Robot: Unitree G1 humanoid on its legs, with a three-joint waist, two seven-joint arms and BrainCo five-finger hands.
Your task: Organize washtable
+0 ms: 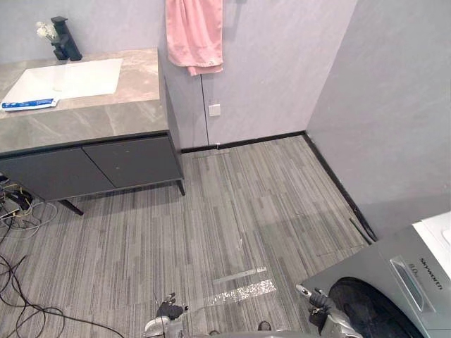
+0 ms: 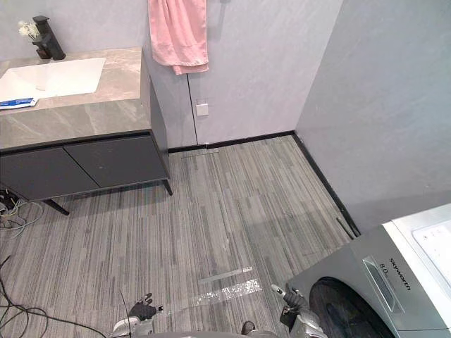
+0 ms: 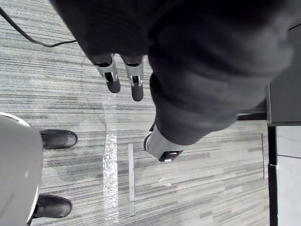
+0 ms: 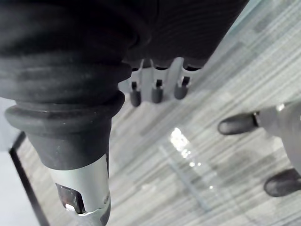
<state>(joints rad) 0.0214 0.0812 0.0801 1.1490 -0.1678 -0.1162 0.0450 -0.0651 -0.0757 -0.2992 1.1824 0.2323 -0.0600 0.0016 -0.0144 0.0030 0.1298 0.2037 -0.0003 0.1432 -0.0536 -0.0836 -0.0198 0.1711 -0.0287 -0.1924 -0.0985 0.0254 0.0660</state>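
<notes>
Pale grey walls (image 1: 282, 63) meet a grey striped plank floor (image 1: 232, 204) along a black skirting (image 1: 246, 141). A stone-topped bench (image 1: 91, 116) stands on the left, a grey washing machine (image 1: 380, 266) lower right.

left hand (image 1: 169, 309), right hand (image 1: 318, 303), low, fingers straight

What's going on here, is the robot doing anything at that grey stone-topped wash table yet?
Not yet. The robot stands back on the striped grey floor, away from the grey stone-topped washtable. Its left hand and right hand hang low with straight fingers, holding nothing. On the counter, a blue-and-white tube lies beside the white rectangular sink, with a black tap behind it. A pink towel hangs on the wall, and a grey washing machine sits to the robot's right.
</notes>
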